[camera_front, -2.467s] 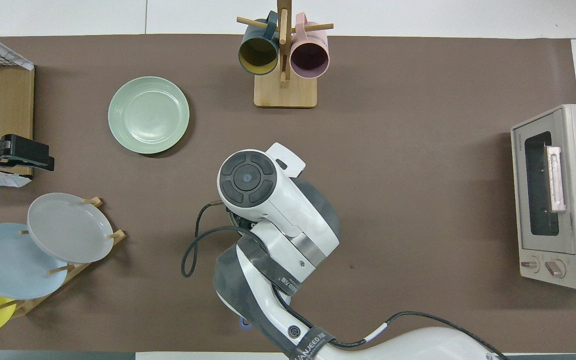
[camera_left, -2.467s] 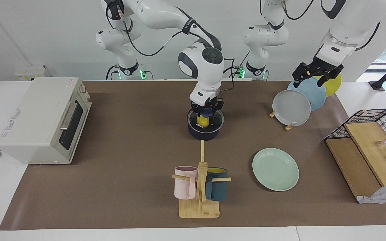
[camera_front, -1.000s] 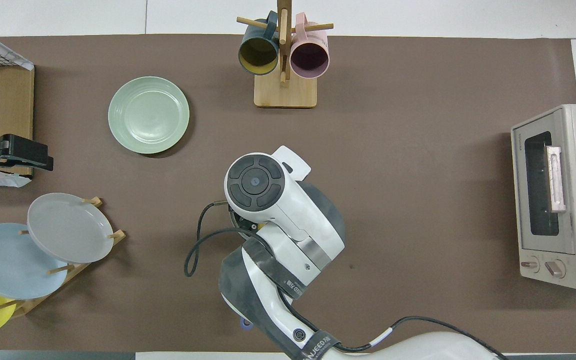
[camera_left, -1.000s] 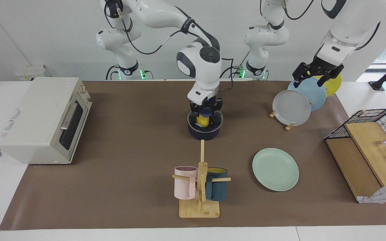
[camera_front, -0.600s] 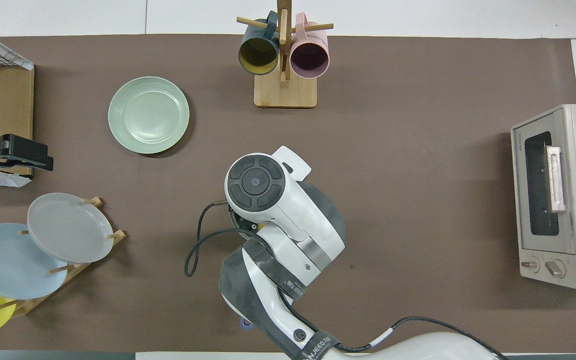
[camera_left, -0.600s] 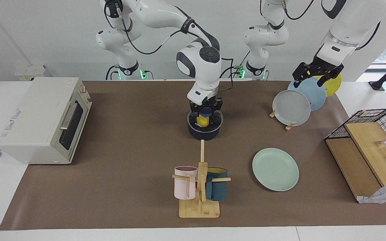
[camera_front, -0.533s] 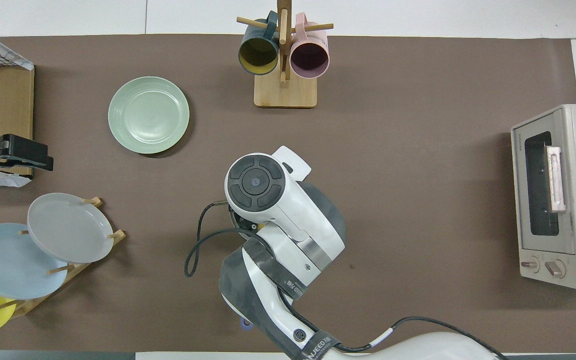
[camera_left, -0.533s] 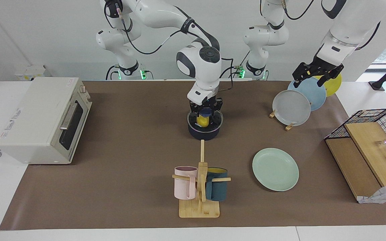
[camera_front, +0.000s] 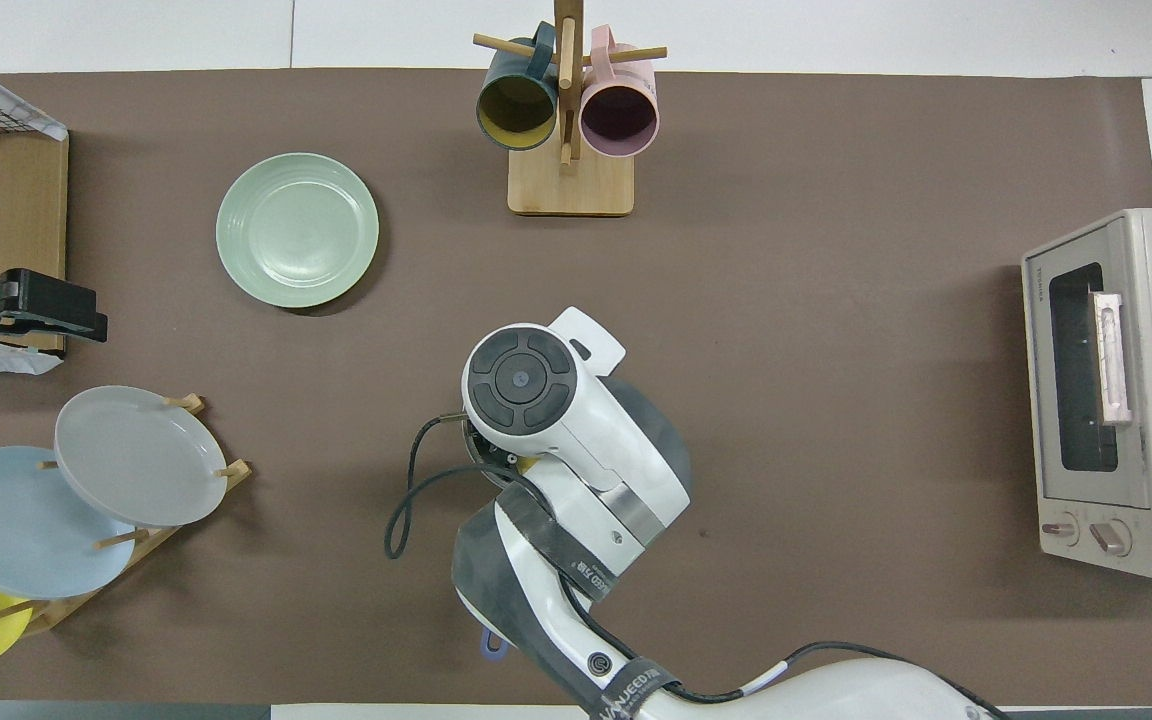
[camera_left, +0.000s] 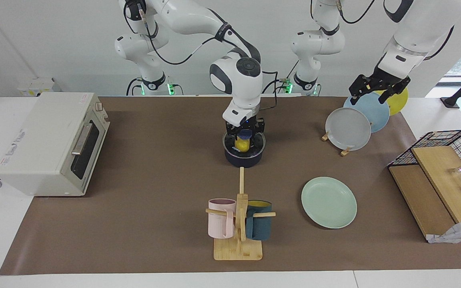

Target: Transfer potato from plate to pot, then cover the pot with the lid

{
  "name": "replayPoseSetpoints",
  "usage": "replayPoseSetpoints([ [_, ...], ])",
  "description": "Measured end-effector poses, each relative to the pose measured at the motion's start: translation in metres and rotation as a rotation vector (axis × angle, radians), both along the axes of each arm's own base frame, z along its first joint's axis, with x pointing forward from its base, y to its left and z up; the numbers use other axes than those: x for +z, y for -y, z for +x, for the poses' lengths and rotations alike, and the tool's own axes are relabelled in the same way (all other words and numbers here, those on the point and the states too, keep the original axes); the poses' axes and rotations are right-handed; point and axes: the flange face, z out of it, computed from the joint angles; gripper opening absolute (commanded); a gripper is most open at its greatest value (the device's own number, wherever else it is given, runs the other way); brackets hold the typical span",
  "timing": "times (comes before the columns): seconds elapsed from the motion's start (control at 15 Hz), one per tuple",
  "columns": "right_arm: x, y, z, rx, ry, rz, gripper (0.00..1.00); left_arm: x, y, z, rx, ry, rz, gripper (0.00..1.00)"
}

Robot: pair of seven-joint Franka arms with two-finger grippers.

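The dark navy pot point(camera_left: 243, 159) stands mid-table. The yellow potato point(camera_left: 241, 145) lies inside it and shows through the clear glass lid point(camera_left: 230, 147), which rests on the pot's rim. My right gripper point(camera_left: 245, 132) is straight above the pot, shut around the lid's blue knob point(camera_left: 246, 135). In the overhead view my right arm point(camera_front: 536, 400) hides the pot and lid. The mint-green plate point(camera_left: 329, 202) lies empty, farther from the robots and toward the left arm's end; it also shows in the overhead view point(camera_front: 297, 229). My left gripper point(camera_left: 377, 89) waits open near the plate rack.
A toaster oven point(camera_left: 50, 142) stands at the right arm's end. A wooden mug tree point(camera_left: 238, 224) with a pink and a teal mug stands farther out than the pot. A rack of upright plates point(camera_left: 348, 128) and a wire basket with boards point(camera_left: 442, 176) are at the left arm's end.
My right wrist has lowered slightly and shifted a little toward the right arm's end, the lid shifting a touch with it. The left arm has not moved.
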Motion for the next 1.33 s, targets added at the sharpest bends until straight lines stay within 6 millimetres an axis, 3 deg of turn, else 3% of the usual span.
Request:
replayPoseSetpoints([
  [0.47,-0.006,-0.002,0.001,0.036,0.010,0.013,0.00,0.000,0.000,0.000,0.000,0.000,0.000,1.00],
  [0.53,-0.006,-0.002,0.001,0.036,0.010,0.013,0.15,0.000,0.000,0.000,0.000,0.000,0.000,1.00],
  [0.6,-0.006,-0.002,0.001,0.036,0.010,0.013,0.97,0.000,0.000,0.000,0.000,0.000,0.000,1.00],
  [1.13,-0.005,0.003,0.008,0.029,0.013,0.013,1.00,0.000,0.000,0.000,0.000,0.001,0.000,1.00],
  [1.33,0.027,0.006,0.019,0.017,0.008,0.006,1.00,0.000,0.000,0.000,0.000,0.001,0.000,1.00],
])
